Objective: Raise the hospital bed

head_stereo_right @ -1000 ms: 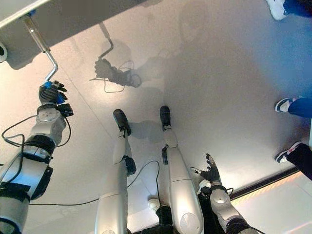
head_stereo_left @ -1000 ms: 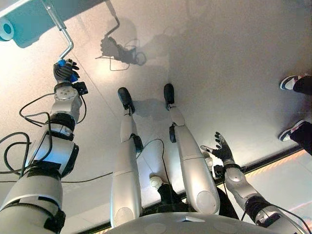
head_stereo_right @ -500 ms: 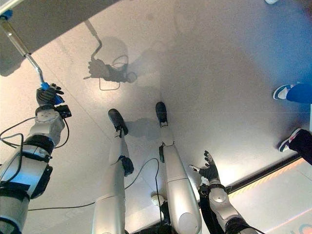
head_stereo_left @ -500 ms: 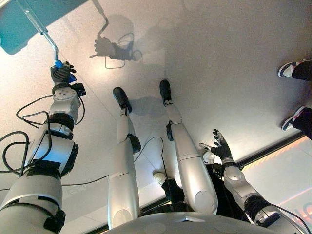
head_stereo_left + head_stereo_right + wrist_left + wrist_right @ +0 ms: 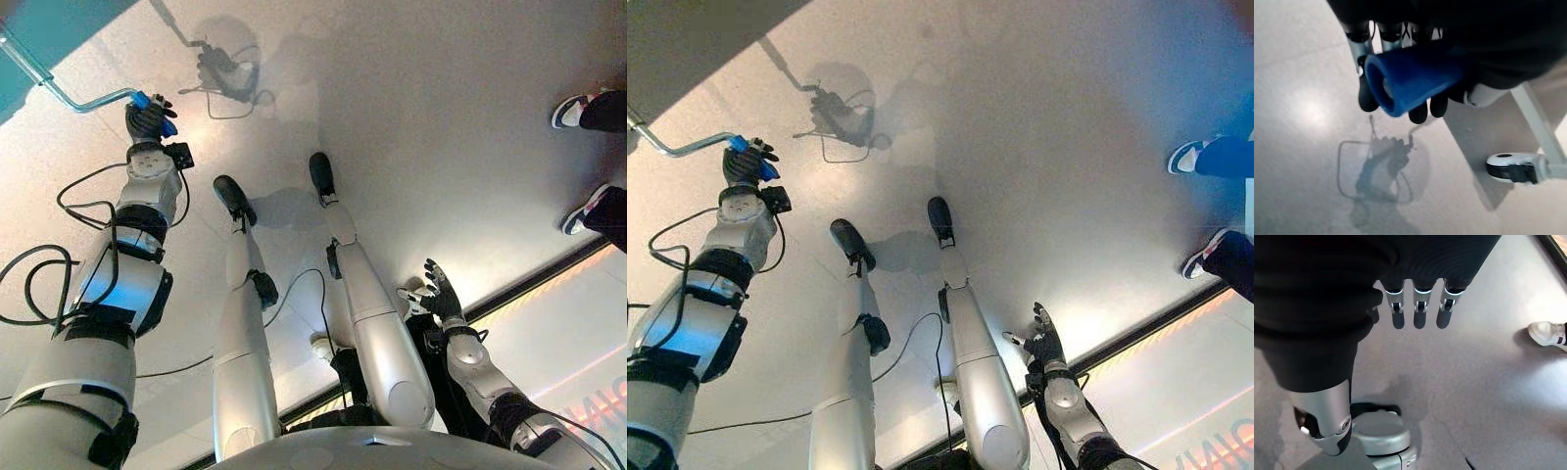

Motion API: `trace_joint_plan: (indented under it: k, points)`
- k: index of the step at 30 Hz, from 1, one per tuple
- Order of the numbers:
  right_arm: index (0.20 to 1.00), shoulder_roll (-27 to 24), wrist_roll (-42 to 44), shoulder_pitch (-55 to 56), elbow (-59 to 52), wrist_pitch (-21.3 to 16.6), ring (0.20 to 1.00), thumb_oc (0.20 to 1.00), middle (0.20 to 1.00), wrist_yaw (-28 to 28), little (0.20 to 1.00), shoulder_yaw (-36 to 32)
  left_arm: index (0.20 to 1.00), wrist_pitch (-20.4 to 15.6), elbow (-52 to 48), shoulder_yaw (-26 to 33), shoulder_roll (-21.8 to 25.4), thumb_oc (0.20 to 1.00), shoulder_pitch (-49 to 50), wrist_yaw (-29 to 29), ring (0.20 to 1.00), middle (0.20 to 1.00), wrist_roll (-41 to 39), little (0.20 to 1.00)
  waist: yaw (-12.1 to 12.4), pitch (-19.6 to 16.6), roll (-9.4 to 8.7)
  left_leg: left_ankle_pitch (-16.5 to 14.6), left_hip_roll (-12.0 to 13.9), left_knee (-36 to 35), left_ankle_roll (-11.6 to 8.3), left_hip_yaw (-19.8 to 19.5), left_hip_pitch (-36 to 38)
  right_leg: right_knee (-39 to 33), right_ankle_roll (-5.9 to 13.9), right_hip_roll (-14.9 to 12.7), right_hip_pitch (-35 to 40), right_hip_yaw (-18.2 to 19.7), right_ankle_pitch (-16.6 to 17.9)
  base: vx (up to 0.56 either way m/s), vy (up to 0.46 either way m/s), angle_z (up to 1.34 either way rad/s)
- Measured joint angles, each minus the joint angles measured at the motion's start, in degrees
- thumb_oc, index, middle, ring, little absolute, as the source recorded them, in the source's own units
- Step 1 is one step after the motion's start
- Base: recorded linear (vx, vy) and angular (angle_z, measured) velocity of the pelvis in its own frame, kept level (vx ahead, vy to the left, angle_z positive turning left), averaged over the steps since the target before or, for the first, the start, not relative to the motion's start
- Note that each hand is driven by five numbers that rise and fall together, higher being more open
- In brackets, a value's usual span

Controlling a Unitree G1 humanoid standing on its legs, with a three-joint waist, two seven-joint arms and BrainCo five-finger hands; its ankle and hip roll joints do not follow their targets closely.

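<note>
**Left robot hand on bed crank**

Left robot hand (image 5: 147, 119) is curled round the blue grip (image 5: 1410, 81) of the metal crank handle (image 5: 69, 93), which runs out from the hospital bed (image 5: 39, 29) at upper left. Right robot hand (image 5: 441, 294) hangs low at the right, fingers spread, holding nothing. A person's shoes (image 5: 573, 110) stand on the floor (image 5: 441, 127).

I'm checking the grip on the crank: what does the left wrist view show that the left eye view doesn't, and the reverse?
Left wrist view alone: the blue grip's open end, fingers curled round it, and a bed caster. Left eye view alone: the metal crank rod running to the bed, the open right hand held low, and a person's shoes. Both: the left hand shut on the blue grip.
</note>
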Motion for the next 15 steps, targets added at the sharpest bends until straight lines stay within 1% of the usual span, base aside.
trace_joint_plan:
  k: [9,11,12,15]
  points:
    - [1.000,0.0,0.0,0.0,0.0,-0.1,1.000,1.000,1.000,0.0,1.000,0.2,0.200,-0.2,0.0,0.0,-0.2,0.200,0.0,0.1,0.200,0.200,0.0,0.200,0.3,0.0,0.02,0.0,0.1,0.0,-0.01,0.0,-0.1,0.1,-0.01,0.1,-0.1,0.0,0.0,0.00,0.000,0.00]
    - [1.000,0.0,0.0,0.0,0.0,-0.2,1.000,1.000,1.000,0.0,1.000,0.2,0.332,-0.2,0.0,0.0,-0.2,0.332,0.0,0.1,0.332,0.332,0.0,0.332,0.4,0.0,0.02,0.0,0.1,0.0,-0.01,0.0,-0.1,0.1,-0.01,0.1,-0.1,0.0,0.0,0.00,0.000,0.00]
    - [1.000,0.0,0.0,0.0,0.0,-0.2,1.000,1.000,1.000,0.0,1.000,0.2,1.000,-0.2,0.0,0.0,-0.2,1.000,-0.1,0.1,1.000,1.000,0.0,1.000,0.4,0.0,0.03,0.0,0.1,0.0,-0.01,0.0,-0.1,0.1,-0.01,0.1,-0.1,0.0,0.0,0.00,0.000,0.00]
    - [1.000,-0.1,0.0,0.0,-0.1,-0.2,1.000,1.000,1.000,-0.1,1.000,0.2,1.000,-0.2,-0.1,0.0,-0.2,1.000,-0.1,0.1,1.000,1.000,0.0,1.000,0.5,0.0,0.04,0.0,0.1,0.0,-0.01,0.0,-0.1,0.1,-0.02,0.1,-0.1,0.0,0.0,0.00,0.000,0.00]
